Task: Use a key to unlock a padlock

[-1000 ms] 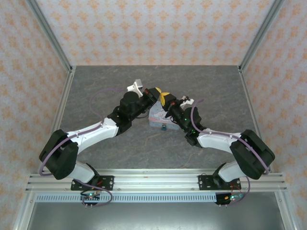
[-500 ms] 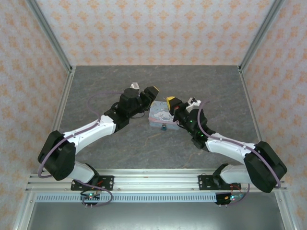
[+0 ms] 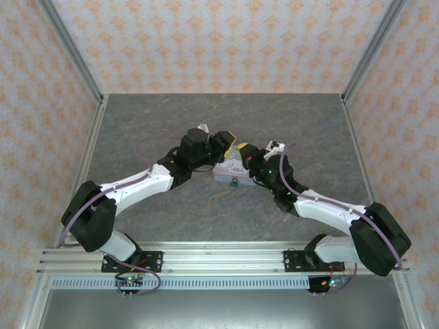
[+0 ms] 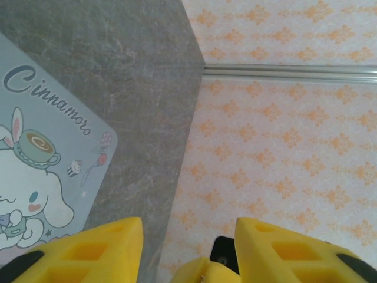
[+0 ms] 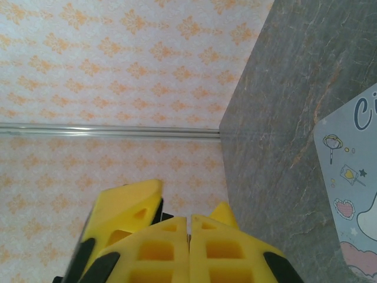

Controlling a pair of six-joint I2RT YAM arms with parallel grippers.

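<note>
The tiny teal padlock (image 3: 234, 182) lies on the table against the near side of the cartoon tin (image 3: 229, 168). Above the tin's far edge the two grippers meet tip to tip. My right gripper (image 3: 241, 147) (image 5: 188, 227) is shut, and a thin tan sliver, the key (image 5: 188, 237), peeks from the seam between its pads. My left gripper (image 3: 227, 142) (image 4: 188, 253) is open, its yellow fingers (image 5: 126, 206) standing on either side of the right gripper's tips (image 4: 203, 271) with gaps left between them.
The tin's printed lid (image 4: 41, 177) (image 5: 353, 200) lies below both wrists. Grey table (image 3: 171, 123) stretches all round, bounded by patterned walls with metal rails (image 4: 288, 72). Both arms reach in from the near edge.
The left gripper swung right and came to the right gripper's tips, its jaws having opened and now closing. The right gripper shifted slightly right and stayed shut. Tin and padlock have not moved.
</note>
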